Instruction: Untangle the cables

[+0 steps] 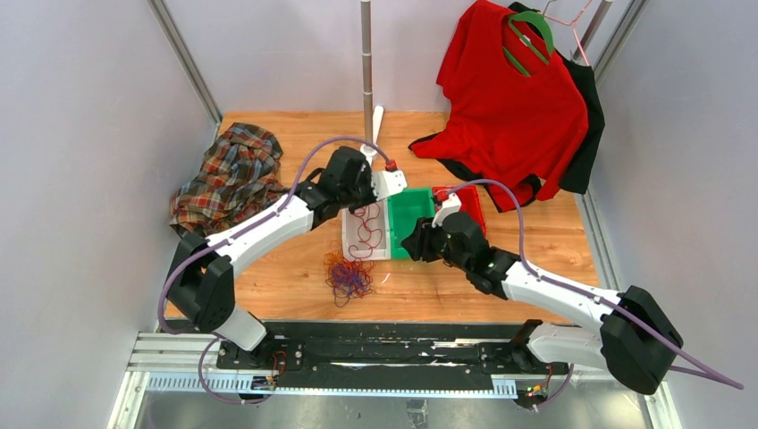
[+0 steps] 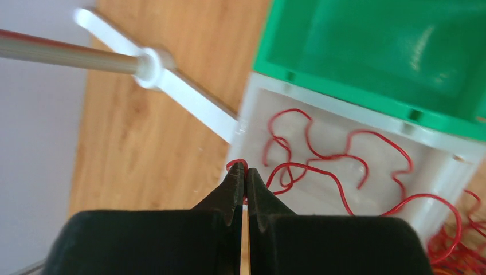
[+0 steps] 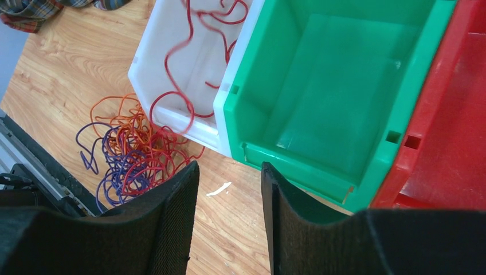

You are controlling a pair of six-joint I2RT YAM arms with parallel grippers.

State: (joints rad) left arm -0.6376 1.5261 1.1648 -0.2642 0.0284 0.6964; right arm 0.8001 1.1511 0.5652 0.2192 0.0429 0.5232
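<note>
- The left pincer (image 2: 245,172) is clamping, seemingly on a red cable (image 2: 298,165) trailing into the white bin (image 2: 344,112).
- The nearer right pincer (image 3: 229,189) is hovering agape, empty; the tangle (image 3: 129,154) is lying leftward.

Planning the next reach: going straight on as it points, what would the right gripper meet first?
The right gripper would likely hit the near corner of the green bin, beside the white bin; depth unclear.

Three bins stand side by side on the bench (image 1: 554,241): left bin (image 1: 368,256), middle bin (image 1: 413,210), right bin (image 1: 472,210). Some cables (image 1: 363,228) lie in the left bin; a cable tangle (image 1: 349,277) lies before it.
</note>
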